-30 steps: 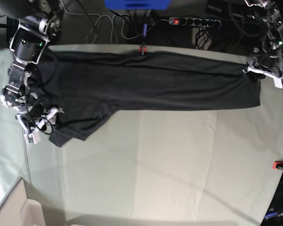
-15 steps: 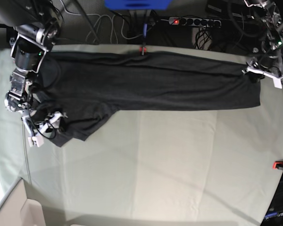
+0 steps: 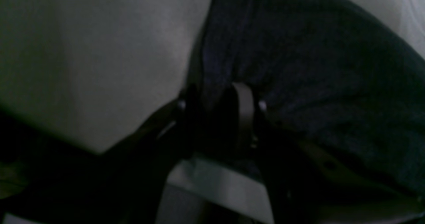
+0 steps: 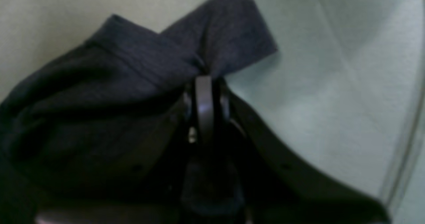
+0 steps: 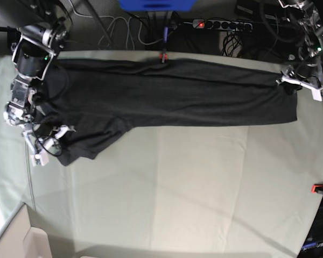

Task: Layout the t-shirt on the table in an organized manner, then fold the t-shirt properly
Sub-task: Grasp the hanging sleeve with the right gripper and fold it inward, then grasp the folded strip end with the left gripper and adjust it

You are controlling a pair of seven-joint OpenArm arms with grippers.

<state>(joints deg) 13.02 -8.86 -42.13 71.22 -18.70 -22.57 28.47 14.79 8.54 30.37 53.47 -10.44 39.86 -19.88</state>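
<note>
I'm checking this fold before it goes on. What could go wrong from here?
1. The t-shirt lies along the far edge of the table; more pulling could drag it off.
2. The right tool pinches only a bunched sleeve corner, which may slip out.
3. The left tool is not closed on the opposite end, so pulling now could shift the stretched fabric rather than flatten it.

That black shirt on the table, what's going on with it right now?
A two-armed robot is spreading the t-shirt along the far side of the table. The right gripper is shut on one end near a sleeve, and the left gripper is partly open at the opposite end. The shirt lies stretched between them, plain black side up, already folded lengthwise.
</note>
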